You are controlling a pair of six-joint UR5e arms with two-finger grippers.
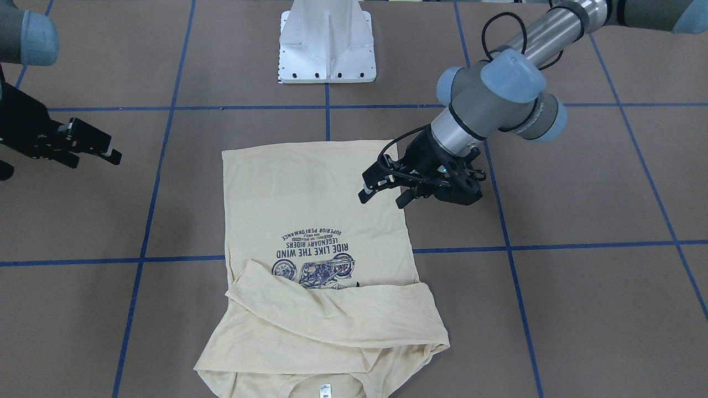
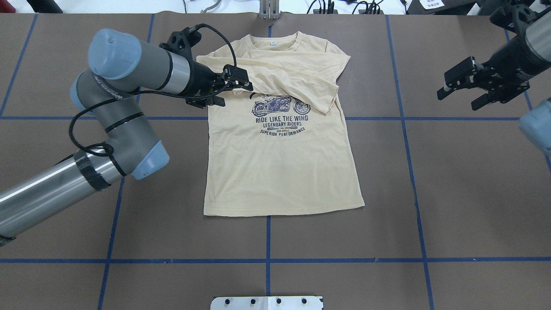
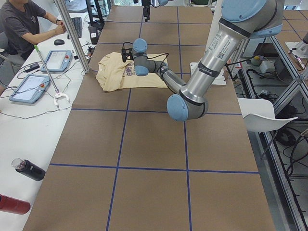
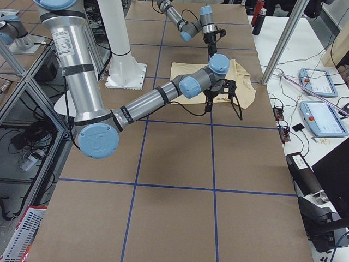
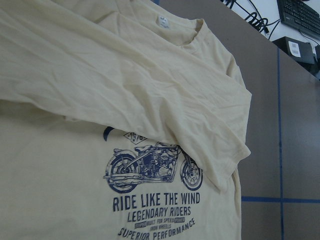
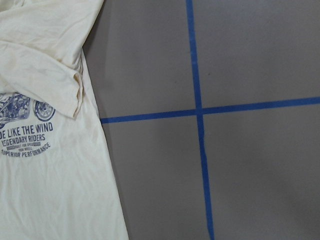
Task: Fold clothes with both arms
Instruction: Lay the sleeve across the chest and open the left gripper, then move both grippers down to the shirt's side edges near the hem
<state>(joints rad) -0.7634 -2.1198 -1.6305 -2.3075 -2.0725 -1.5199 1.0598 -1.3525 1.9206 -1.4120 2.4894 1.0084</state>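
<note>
The left gripper has its two black fingers spread apart with nothing between them. It is poised at the side edge of the T-shirt at chest height; the fingertips are well above the cloth, not touching it. Just ahead of those fingers a long sleeve lies folded across the chest. It runs away from the gripper to a cuff near the shirt's far side edge. Under the sleeve, on the side toward the hem, is the navy print, a motorcycle over "RIDE LIKE THE WIND"; the sleeve covers its top. The collar lies beyond the gripper, away from the robot, and the hem lies back toward the robot. The shirt is spread flat, front up.

The right gripper also has its fingers parted and empty. It hangs over bare table, well apart from the shirt, with its fingertips pointing toward the shirt's nearer side edge. In its wrist view, that edge and the cuff show beside a crossing of blue tape lines.

Behind both grippers, at the robot's end of the brown table, stands the white pedestal.
</note>
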